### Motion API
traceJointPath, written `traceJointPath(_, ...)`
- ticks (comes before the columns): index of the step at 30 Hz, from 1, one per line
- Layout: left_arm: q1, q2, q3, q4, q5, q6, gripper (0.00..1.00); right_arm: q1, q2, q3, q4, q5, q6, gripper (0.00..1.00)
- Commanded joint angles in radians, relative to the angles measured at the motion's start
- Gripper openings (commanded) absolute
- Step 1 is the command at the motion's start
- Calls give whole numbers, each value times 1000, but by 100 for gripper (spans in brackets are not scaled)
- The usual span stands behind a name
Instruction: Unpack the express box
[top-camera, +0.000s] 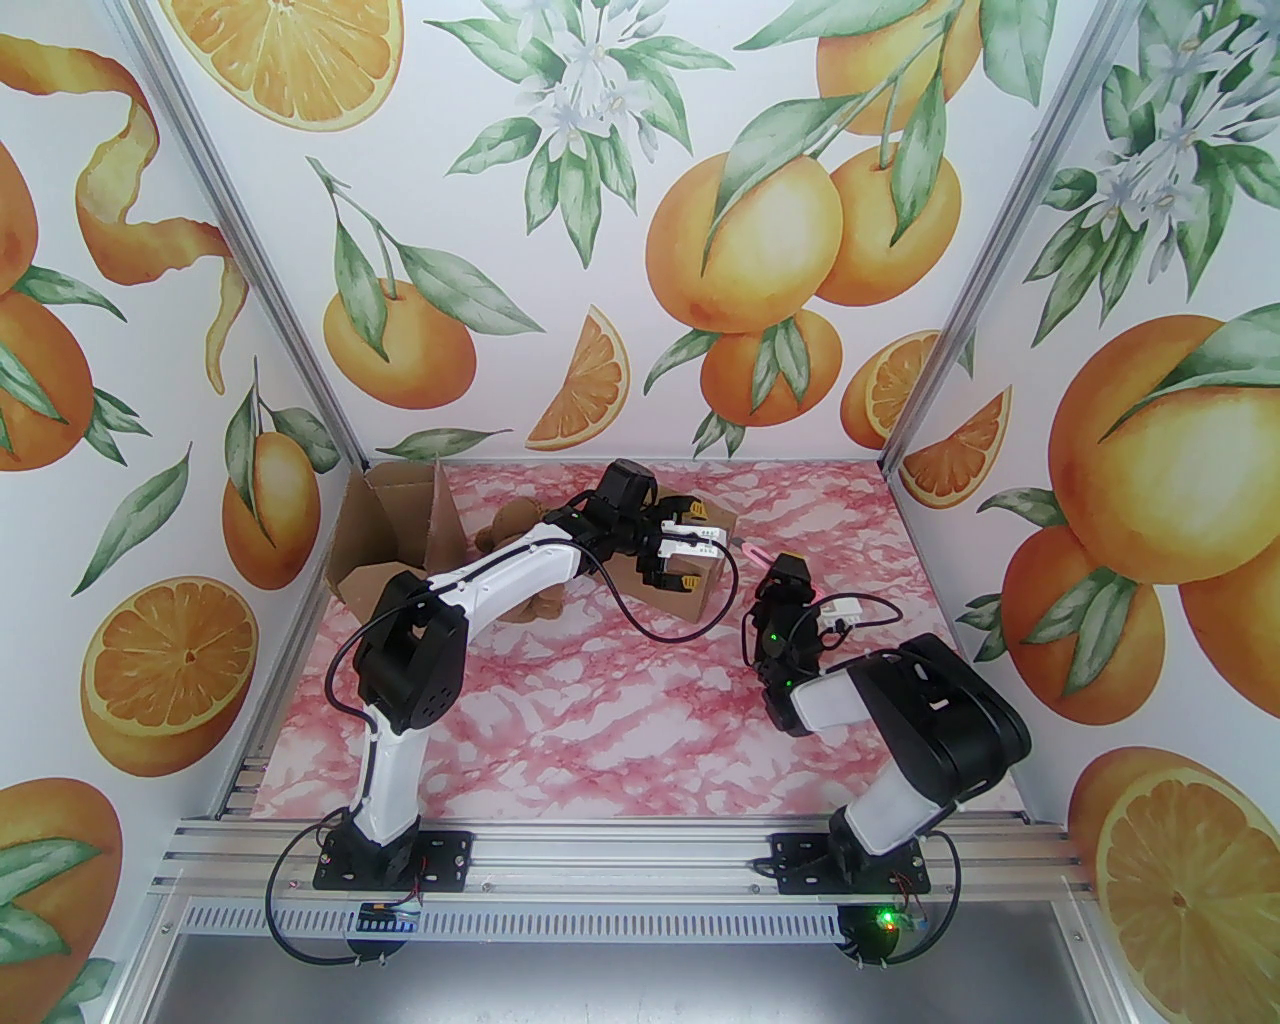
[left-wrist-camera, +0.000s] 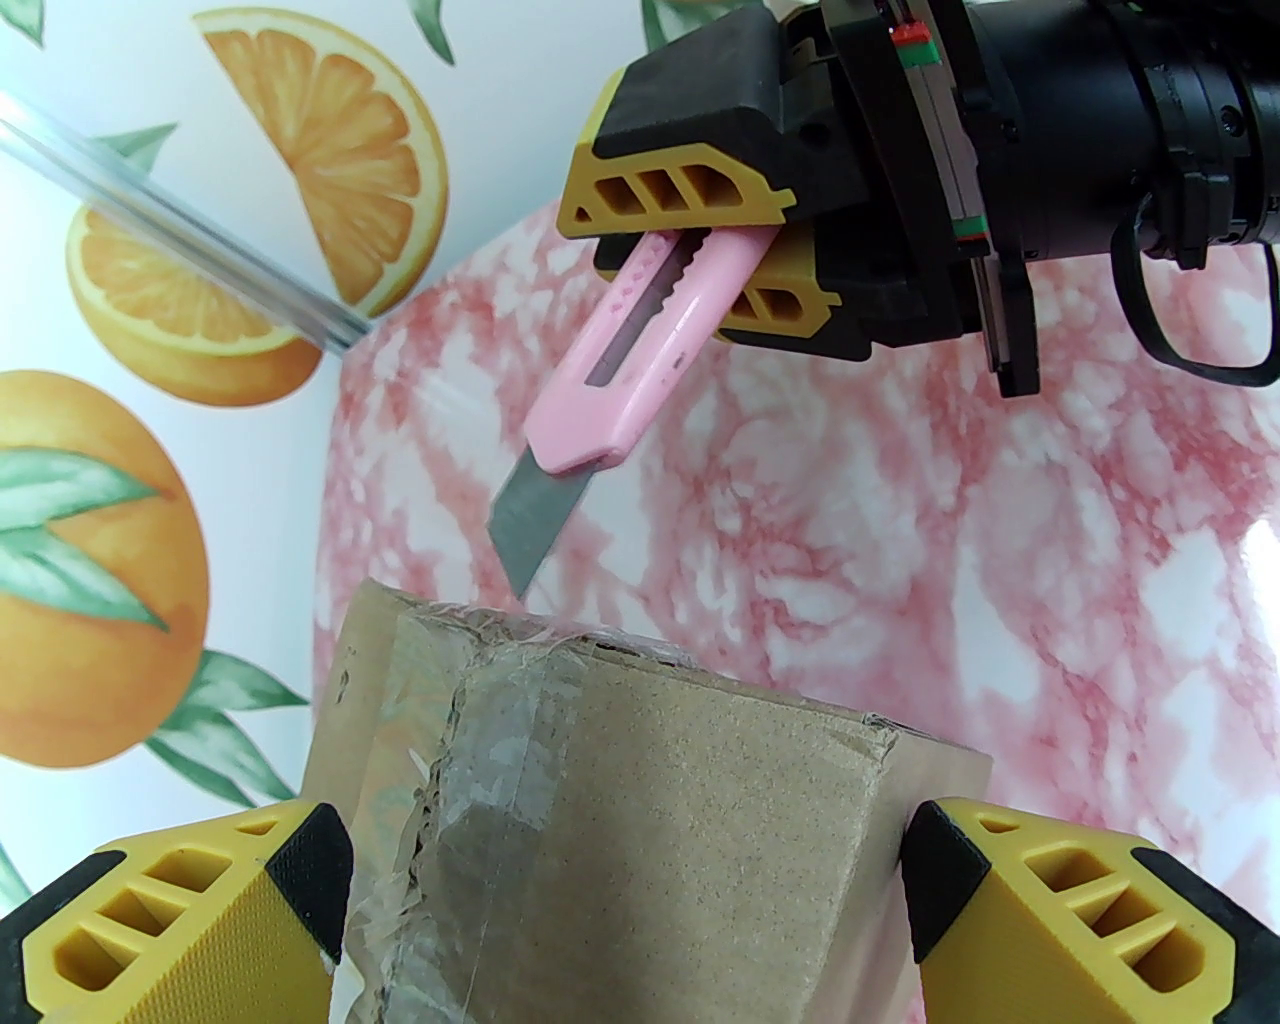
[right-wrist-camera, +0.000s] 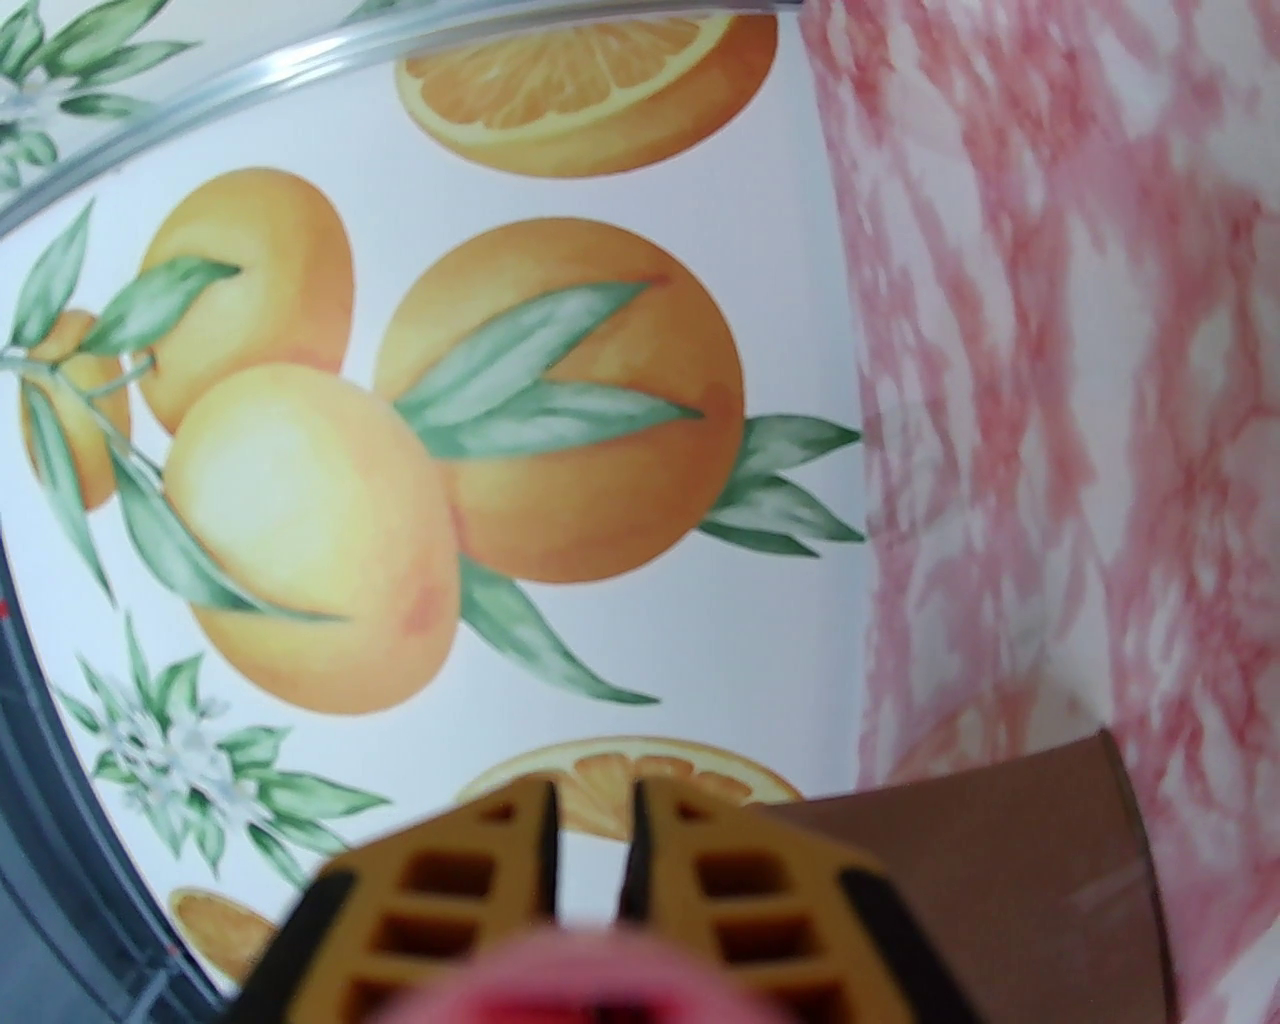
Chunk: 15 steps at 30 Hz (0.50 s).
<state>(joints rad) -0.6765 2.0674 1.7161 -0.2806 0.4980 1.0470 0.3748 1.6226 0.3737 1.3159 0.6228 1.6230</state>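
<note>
Cardboard held firm: clamped the express box (left-wrist-camera: 640, 850) by two sides in the left gripper (left-wrist-camera: 630, 900), at the far middle of the marbled table (left-wrist-camera: 900, 450). Pinched the pink box cutter (left-wrist-camera: 640, 340) in the right gripper (left-wrist-camera: 680, 255), blade (left-wrist-camera: 525, 525) out, tip poised just off the box's right edge. Judged best to lower onto the clear tape (left-wrist-camera: 500, 740), cut shallow along the seam, steer clear of the yellow fingers (left-wrist-camera: 190, 930), and brace against sliding.

Bright, even, diffuse light; shadows are faint and soft. Glare whitens the glossy tabletop (left-wrist-camera: 1255, 560) at the left wrist view's right edge. The right wrist view is blurred, the utility knife (right-wrist-camera: 600, 975) smeared, the frame rail (right-wrist-camera: 200, 100) bowed.
</note>
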Motion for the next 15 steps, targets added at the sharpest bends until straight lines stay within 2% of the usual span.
traceJointPath(1,-2,8,2,13,2,-4,95,-23,-99,11,-93,-38,-124,0)
traceJointPath(7,-2,7,-6,9,4,-1,95,-74,-155,46,-155,-79,-221,0)
traceJointPath(15,-1,3,-6,9,4,-4,95,-81,-64,109,-146,-118,-225,0)
